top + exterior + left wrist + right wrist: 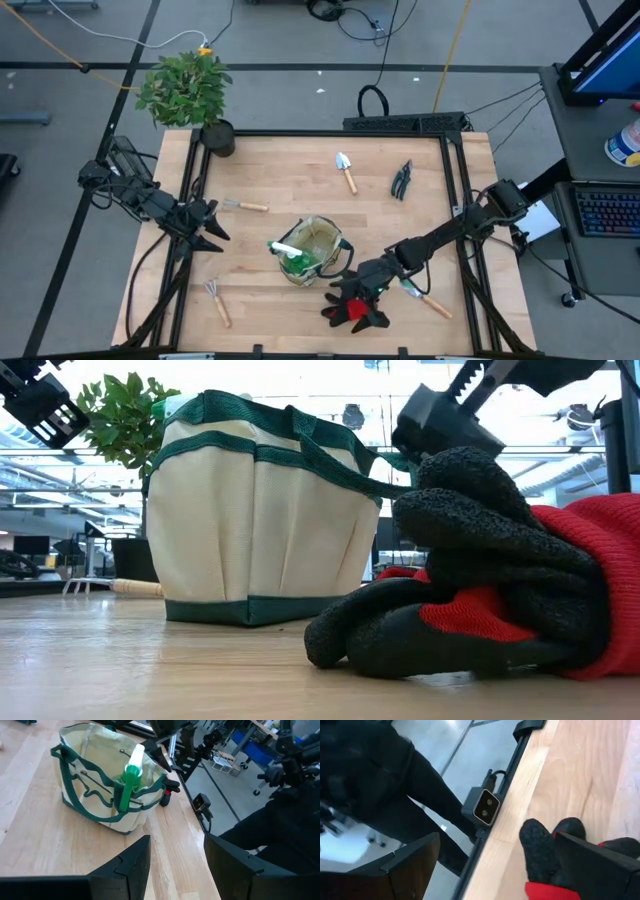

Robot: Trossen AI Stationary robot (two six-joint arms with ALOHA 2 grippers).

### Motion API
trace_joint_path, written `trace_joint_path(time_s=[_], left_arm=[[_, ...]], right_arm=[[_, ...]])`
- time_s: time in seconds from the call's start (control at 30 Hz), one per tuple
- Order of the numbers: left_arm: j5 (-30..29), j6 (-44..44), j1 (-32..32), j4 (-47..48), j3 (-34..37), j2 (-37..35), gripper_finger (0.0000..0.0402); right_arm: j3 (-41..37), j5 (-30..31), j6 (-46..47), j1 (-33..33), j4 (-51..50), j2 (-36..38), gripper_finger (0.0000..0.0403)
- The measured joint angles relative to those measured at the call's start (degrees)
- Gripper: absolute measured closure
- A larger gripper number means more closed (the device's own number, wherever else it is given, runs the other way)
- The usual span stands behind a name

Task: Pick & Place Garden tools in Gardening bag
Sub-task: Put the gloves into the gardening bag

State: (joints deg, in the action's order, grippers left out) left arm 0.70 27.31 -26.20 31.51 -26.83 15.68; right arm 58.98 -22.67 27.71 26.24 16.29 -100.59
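Right gripper over the gloves, spray bottle in the bag

The right gripper (362, 312) sits at the knitted red-and-black gloves (347, 308) near the table's front edge, fingers spread wide, one beside the fuzzy black fingertips; no grip shows. The round beige canvas bag (312, 250), green-trimmed, holds a green spray bottle (292, 257). The left gripper (213, 232) waits left, fingers apart, empty. Wooden-handled tools and black shears (402, 179) lie around.

Beige gardening bag (312, 243) w/ dark green trim is seen beside red-and-black gloves (350, 308); green spray bottle (129, 776), white head, is shown inside.
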Motion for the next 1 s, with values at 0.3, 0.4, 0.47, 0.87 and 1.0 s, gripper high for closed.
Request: trace_joint_path(time_s=[0.3, 0.4, 0.47, 0.87, 1.0], left_arm=[[0.9, 1.0, 0.0, 0.0, 0.0, 0.0, 0.0213], [0.8, 2.0, 0.0, 0.0, 0.0, 0.0, 0.0213], [0.8, 2.9, 0.0, 0.0, 0.0, 0.0, 0.0213], [-1.2, 4.4, 0.0, -0.3, 0.0, 0.1, 0.0213], [-1.2, 4.3, 0.0, -0.2, 0.0, 0.1, 0.0213]], right_arm=[[-1.2, 0.0, 9.4, 0.0, 0.1, 0.0, 0.0014], [-1.2, 0.0, 9.3, 0.0, 0.1, 0.0, 0.0014], [-1.2, 0.0, 9.2, -0.2, 0.2, 0.0, 0.0014], [-1.3, -11.9, 6.0, -3.7, -2.4, 2.5, 0.0014], [-1.3, -11.7, 7.3, -3.8, -2.8, 2.7, 0.0014]])
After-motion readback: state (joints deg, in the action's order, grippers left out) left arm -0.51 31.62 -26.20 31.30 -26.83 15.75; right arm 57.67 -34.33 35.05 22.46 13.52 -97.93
